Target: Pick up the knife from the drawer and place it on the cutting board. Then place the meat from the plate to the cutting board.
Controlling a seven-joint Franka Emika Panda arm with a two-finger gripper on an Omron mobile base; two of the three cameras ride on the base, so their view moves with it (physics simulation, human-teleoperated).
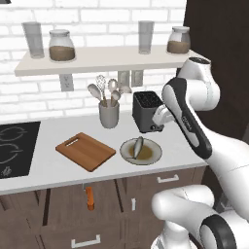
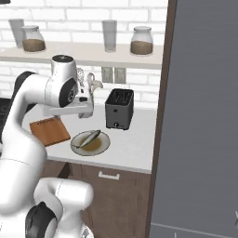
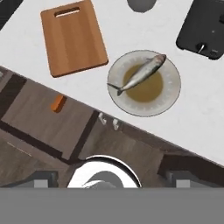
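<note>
Best to lower the wide-open, empty two-finger gripper (image 3: 109, 186) squarely over the small orange-handled knife (image 1: 89, 198), lying in the dark brown wooden drawer (image 1: 68, 194) just below the reddish-brown rectangular cutting board (image 1: 85, 151).

The white arm rose from the lower right of the left base view, elbow bent high at upper right. The gripper (image 3: 112, 181) pointed downward (fingers (image 3: 43, 178) spread wide, holding nothing).

Meat (image 1: 138, 145) lies on plate (image 1: 153, 156), right of cutting board (image 1: 85, 151).
</note>
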